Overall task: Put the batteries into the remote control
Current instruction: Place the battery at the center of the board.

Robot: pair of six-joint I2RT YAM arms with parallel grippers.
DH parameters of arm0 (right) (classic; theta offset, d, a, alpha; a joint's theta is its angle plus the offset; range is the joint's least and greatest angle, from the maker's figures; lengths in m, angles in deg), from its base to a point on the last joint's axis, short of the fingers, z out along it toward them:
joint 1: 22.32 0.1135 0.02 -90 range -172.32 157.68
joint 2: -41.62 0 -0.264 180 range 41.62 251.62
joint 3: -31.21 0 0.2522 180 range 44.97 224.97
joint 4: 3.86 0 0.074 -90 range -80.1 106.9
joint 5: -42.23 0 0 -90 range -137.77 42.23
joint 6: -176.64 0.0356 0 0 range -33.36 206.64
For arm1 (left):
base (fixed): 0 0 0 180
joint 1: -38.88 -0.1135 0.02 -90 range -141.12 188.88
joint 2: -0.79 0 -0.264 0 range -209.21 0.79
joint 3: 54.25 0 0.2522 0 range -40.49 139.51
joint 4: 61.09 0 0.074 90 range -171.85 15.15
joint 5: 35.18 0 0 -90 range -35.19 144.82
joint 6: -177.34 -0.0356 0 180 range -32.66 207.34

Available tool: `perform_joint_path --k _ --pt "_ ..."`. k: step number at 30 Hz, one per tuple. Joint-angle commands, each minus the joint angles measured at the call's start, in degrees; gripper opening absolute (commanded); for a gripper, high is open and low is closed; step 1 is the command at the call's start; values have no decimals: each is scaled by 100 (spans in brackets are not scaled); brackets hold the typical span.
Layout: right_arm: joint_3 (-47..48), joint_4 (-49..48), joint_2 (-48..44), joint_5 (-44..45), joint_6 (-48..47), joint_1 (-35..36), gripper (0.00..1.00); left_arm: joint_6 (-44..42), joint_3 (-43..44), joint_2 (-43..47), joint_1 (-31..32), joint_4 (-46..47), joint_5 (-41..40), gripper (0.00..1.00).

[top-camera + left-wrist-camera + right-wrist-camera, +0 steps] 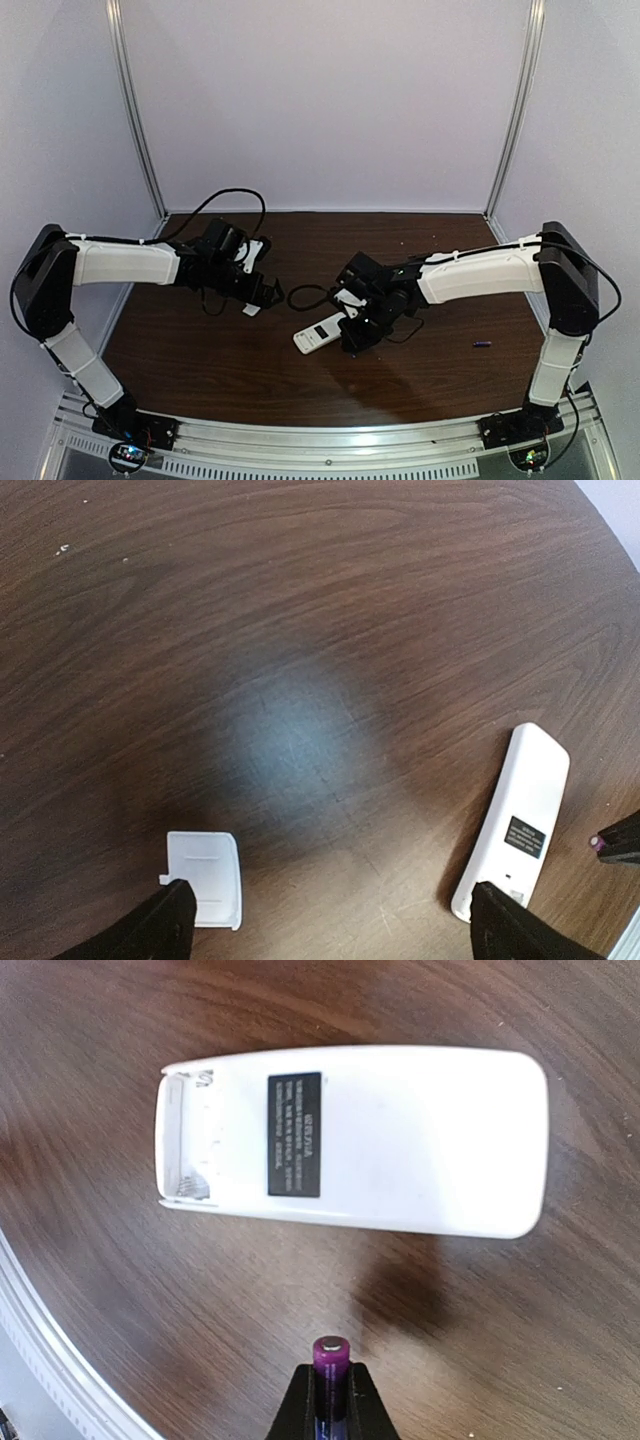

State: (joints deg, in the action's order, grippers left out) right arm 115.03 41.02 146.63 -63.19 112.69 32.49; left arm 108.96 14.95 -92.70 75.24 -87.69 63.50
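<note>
The white remote control point(320, 333) lies back face up on the brown table, its battery recess point(185, 1140) open at one end. It also shows in the right wrist view point(370, 1155) and the left wrist view point(515, 820). My right gripper point(331, 1392) is shut on a purple-blue battery point(331, 1365), held just above the table beside the remote's long edge. In the top view the right gripper point(355, 335) is at the remote's right end. A second battery point(481, 343) lies on the table at the right. My left gripper point(332, 905) is open and empty, left of the remote.
The loose white battery cover point(205, 877) lies on the table by my left fingertip point(172, 905); it also shows in the top view point(251, 310). Black cables hang by both wrists. The metal rail point(330, 440) runs along the table's near edge.
</note>
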Motion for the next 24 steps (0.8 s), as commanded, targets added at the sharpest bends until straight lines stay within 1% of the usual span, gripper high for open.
perform_joint_path --k 1,3,7,13,19,20,24 --pt "13 -117 174 2 -61 156 4 140 -59 133 -7 243 -87 98" --pt "-6 -168 223 50 4 219 12 140 -67 159 -6 254 -96 97" --pt "3 -179 336 157 36 247 23 147 -86 182 -6 281 -94 97" --pt "52 22 546 319 124 253 26 127 -86 188 -6 274 -147 98" --pt "152 71 113 455 111 250 39 107 -68 154 -6 316 -117 97" --pt "185 118 16 516 114 250 42 101 -62 141 -6 324 -102 97" --pt "207 303 -393 706 114 180 59 55 -27 104 -6 352 -43 97"
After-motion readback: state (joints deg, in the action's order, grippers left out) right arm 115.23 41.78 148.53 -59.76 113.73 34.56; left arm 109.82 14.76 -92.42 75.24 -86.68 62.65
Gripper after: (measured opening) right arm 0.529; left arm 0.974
